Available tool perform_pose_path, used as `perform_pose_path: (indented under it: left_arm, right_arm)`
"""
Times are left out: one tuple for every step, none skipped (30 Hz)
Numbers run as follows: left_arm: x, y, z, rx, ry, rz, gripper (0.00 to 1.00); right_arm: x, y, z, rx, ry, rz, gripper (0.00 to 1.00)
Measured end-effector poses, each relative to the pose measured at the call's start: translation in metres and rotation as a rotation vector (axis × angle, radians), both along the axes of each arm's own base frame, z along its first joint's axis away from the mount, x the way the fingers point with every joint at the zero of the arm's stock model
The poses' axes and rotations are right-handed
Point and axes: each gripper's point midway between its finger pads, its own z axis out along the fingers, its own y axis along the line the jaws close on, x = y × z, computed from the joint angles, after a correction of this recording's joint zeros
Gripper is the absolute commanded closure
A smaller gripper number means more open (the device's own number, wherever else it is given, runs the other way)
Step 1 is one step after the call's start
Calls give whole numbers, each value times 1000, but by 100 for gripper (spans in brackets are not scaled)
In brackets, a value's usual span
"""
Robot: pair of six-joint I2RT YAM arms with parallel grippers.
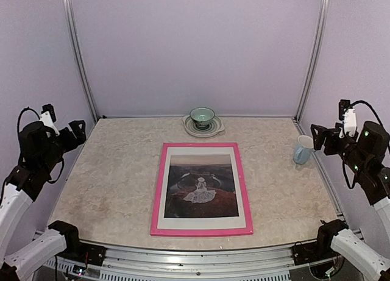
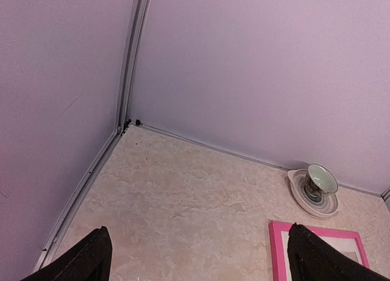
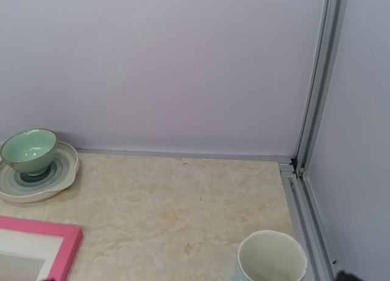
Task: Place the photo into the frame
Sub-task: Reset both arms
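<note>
- The frame (image 1: pixel 202 231) lies flat in the middle of the worktop (image 1: pixel 109 183), pink face up, long side running away from the arm bases.
- The photo (image 1: pixel 202 186) sits inside the frame, picture side up. A white mat (image 1: pixel 201 222) surrounds it on all four sides, with the wider margin at the near end.
- From the top view the print looks square to the rim, with no corner lifting or overlapping the pink edge.
- Left gripper (image 1: pixel 77 130): jaws spread wide and empty. It hangs above the far-left part of the worktop, well apart from the frame. Its wrist view shows both fingers (image 2: pixel 91 259) with bare worktop between them.
- Right gripper (image 1: pixel 318 138): jaws wide and holding nothing. It is raised at the right side, well clear of the pale blue cup (image 1: pixel 301 150) and not touching it.
- A green bowl (image 1: pixel 202 115) on its saucer (image 1: pixel 210 130) stands beyond the frame's far edge — no part in the task, not in the way.
- Judgement: the placement looks done, with the photo in the frame and neither arm engaged.
- Not verifiable from these views — whether the print is seated flush under the mat, or whether any backing is fitted.
</note>
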Motion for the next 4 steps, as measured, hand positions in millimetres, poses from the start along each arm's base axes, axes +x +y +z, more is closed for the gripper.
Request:
perform_pose_path:
  left_arm:
    - [0, 0, 0, 0, 0, -1, 1]
    - [0, -1, 0, 0, 0, -3, 1]
    - [0, -1, 0, -1, 0, -4, 1]
    - [0, -1, 0, -1, 1, -5, 1]
  right_arm:
    - [1, 0, -1, 0, 5, 1, 1]
    - [2, 1, -3, -1, 11, 1, 1]
    - [3, 1, -4, -1, 17, 2, 1]
    - [5, 1, -6, 0, 24, 1, 1]
